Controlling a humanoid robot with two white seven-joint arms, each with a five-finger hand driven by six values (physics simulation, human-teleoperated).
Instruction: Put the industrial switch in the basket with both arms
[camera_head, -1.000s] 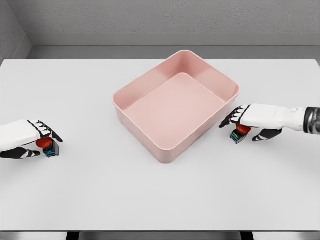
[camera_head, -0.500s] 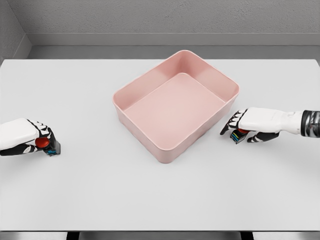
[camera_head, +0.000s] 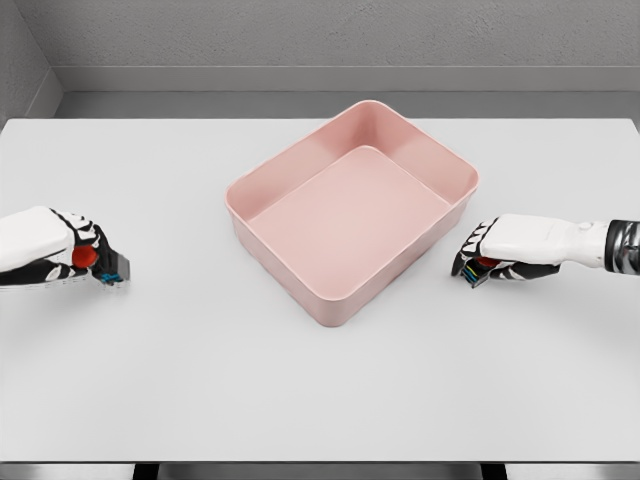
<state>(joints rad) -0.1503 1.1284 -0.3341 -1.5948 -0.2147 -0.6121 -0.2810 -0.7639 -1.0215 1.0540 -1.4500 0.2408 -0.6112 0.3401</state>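
Observation:
A pink rectangular basket (camera_head: 300, 175) sits in the middle of the white table, turned at an angle. At the far left my left hand (camera_head: 85, 255) is shut on a small industrial switch (camera_head: 104, 267) with a red button, and holds it a little above the table. To the right of the basket my right hand (camera_head: 478, 260) is curled over a second red-buttoned switch (camera_head: 478, 271) that stands on the table, mostly hidden under the fingers.
The white table (camera_head: 320, 390) spreads wide in front of the basket. Behind its far edge a grey wall (camera_head: 320, 40) rises.
My left hand has closed on its switch and lifted it up and slightly back. My right hand has lowered onto its switch and its fingers have closed around it.

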